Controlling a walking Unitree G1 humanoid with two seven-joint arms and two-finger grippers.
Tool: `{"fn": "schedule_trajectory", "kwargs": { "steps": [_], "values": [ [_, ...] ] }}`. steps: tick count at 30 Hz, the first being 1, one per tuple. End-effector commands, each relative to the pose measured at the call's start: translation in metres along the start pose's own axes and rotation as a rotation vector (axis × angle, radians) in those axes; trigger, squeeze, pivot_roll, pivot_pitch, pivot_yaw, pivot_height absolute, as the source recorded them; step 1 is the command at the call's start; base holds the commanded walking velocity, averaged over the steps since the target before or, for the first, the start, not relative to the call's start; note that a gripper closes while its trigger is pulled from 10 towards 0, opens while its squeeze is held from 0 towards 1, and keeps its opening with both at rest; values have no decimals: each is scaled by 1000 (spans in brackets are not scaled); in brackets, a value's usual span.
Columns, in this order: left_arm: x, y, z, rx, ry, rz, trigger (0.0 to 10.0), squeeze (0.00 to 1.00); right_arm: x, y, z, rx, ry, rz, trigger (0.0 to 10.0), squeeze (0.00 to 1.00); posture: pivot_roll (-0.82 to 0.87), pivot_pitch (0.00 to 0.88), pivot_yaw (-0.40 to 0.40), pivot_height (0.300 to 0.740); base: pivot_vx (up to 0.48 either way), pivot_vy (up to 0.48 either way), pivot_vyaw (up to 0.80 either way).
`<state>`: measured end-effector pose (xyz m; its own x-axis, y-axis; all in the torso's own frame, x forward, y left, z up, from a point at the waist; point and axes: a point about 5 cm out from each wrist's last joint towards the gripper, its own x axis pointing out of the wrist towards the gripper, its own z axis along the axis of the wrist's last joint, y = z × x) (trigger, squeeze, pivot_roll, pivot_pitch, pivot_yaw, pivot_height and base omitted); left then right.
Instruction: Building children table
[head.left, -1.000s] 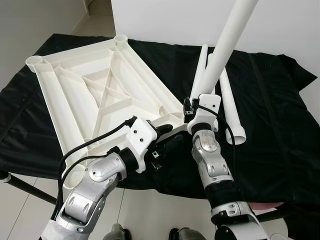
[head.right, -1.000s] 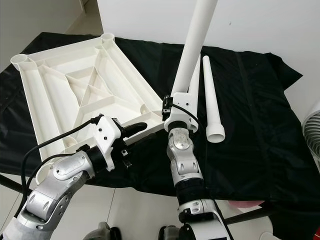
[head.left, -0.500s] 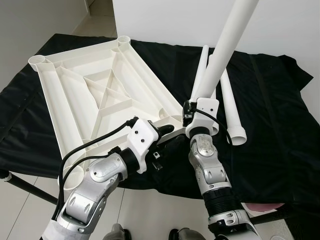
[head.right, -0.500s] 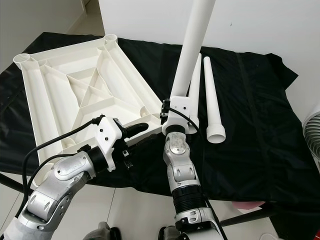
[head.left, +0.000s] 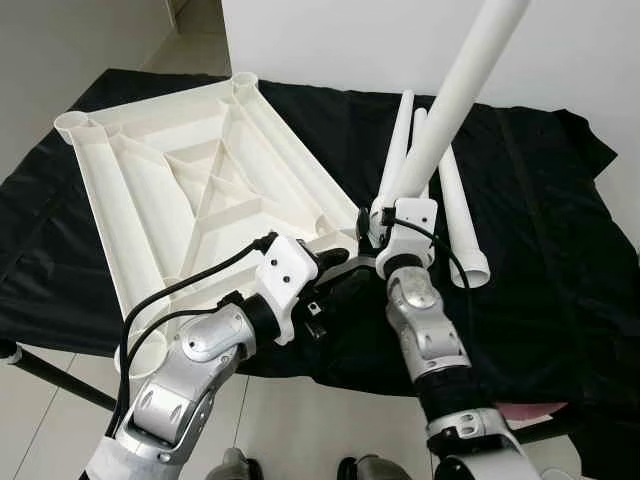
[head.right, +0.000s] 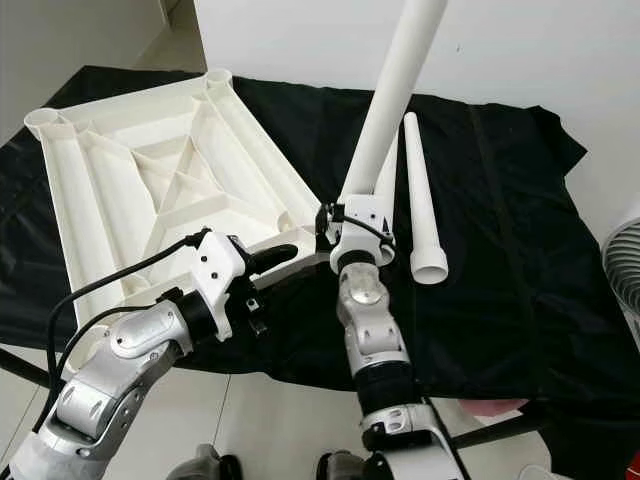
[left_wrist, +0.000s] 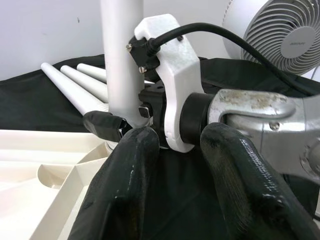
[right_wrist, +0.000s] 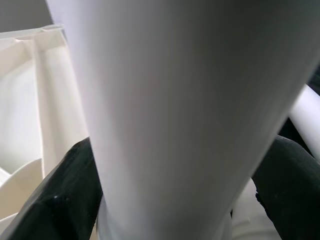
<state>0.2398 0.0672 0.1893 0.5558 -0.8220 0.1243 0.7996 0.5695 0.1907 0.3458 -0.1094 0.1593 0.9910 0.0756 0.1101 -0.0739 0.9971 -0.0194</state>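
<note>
On a black cloth (head.left: 540, 290) spread over a low stand, a white plastic tabletop (head.left: 180, 190) lies upside down, its ribbed underside and round corner sockets facing up, on the left side of the scene. At its near right corner the right gripper (right_wrist: 165, 200) is clamped around a white table leg (head.left: 450, 105), one black finger on each side of the tube; the leg stands tilted, its top leaning up and to the far right, its lower end at the corner socket. Whether that end is seated in the socket cannot be told. Just left of it, the left gripper (left_wrist: 177, 185) rests by the same near edge of the tabletop, its two black fingers apart and holding nothing, pointing toward the base of the leg and the right wrist. Further right on the cloth, three more white legs (head.right: 422, 200) lie side by side, running from near to far. A white fan (left_wrist: 272, 37) stands beyond the cloth on the right.
</note>
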Motion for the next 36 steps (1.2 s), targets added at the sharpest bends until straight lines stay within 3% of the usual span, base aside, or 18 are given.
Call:
{"fn": "schedule_trajectory", "kwargs": {
  "steps": [1,10,15,17,18,19,22,23,24,25,26,36],
  "values": [
    [1,1,-3,1,11,4,10000,0,3,1,1,-2,3,59,10000,0,-58,100,13,740,0,0,0],
    [3,3,-2,5,7,4,10000,0,19,-19,15,-108,-47,245,10000,0,-62,96,16,740,0,0,0],
    [3,4,-1,10,4,7,10000,0,24,-24,18,-176,-45,390,10000,0,-55,90,17,740,0,0,0],
    [3,4,-1,10,4,7,10000,0,24,-24,18,-176,-45,390,10000,0,-55,90,17,740,0,0,0],
    [3,5,0,13,3,9,10000,0,24,-23,17,-208,-29,488,5686,0,-54,90,18,740,0,0,0],
    [3,5,0,14,2,10,10000,0,25,-24,15,-214,-10,532,4980,0,-53,89,19,740,0,0,0],
    [3,5,0,15,2,10,10000,0,25,-24,14,-217,3,558,4980,0,-53,89,19,740,0,0,0],
    [3,5,0,15,2,9,10000,0,24,-25,13,-212,12,587,3294,0,-53,89,19,740,0,0,0],
    [3,5,0,15,2,9,10000,0,24,-25,13,-212,12,587,3294,0,-53,89,19,740,0,0,0],
    [3,5,0,15,1,9,10000,0,24,-25,12,-218,22,620,667,0,-55,88,21,740,0,0,0],
    [3,5,0,15,0,9,10000,0,24,-27,11,-229,31,644,0,0,-55,88,21,740,0,0,0],
    [4,5,0,14,-1,7,10000,0,25,-34,6,-210,58,658,0,0,-54,90,22,740,0,0,0]
  ]
}}
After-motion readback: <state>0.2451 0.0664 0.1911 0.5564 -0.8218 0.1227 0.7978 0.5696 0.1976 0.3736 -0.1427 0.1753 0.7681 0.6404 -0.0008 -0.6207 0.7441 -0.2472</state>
